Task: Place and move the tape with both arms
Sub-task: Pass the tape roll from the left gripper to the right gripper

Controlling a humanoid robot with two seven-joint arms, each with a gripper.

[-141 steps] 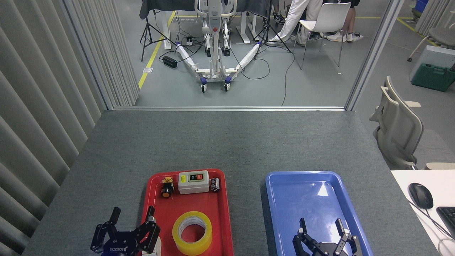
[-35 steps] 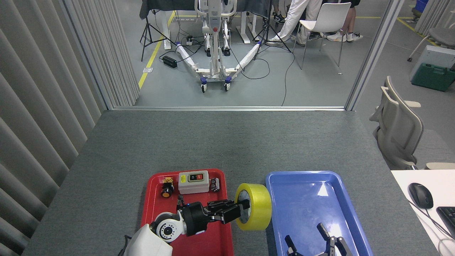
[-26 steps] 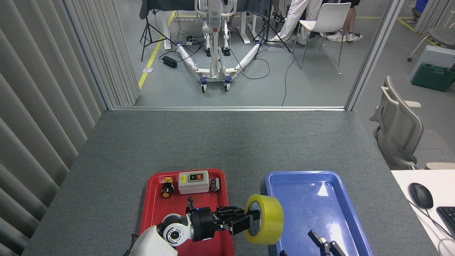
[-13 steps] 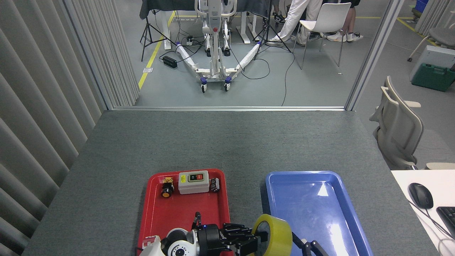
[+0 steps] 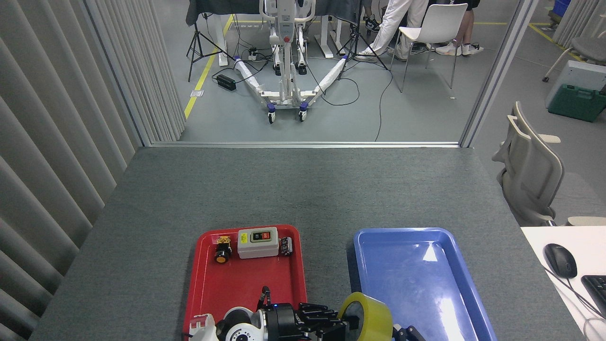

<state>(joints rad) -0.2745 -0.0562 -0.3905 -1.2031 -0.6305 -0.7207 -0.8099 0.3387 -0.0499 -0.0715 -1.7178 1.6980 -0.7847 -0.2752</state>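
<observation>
Grey felt table [image 5: 303,189] seen from above. At left, red tray [image 5: 222,289] carrying an orange push button [image 5: 221,250], a grey switch box [image 5: 257,243] and a small black part [image 5: 285,246] along its far edge. At bottom centre, left gripper [image 5: 343,323] lying sideways, fingers [image 5: 316,316] clamped on the tape [image 5: 367,317], one reaching into the core. Tape held on edge, clear of the table, over the gap between the trays and overlapping the near left rim of the blue tray [image 5: 454,265]. Right gripper [image 5: 407,334] barely visible at the bottom edge just beside the tape; opening impossible to tell. Mouse [image 5: 560,260] and keyboard [image 5: 597,286] on a white desk at far right.
</observation>
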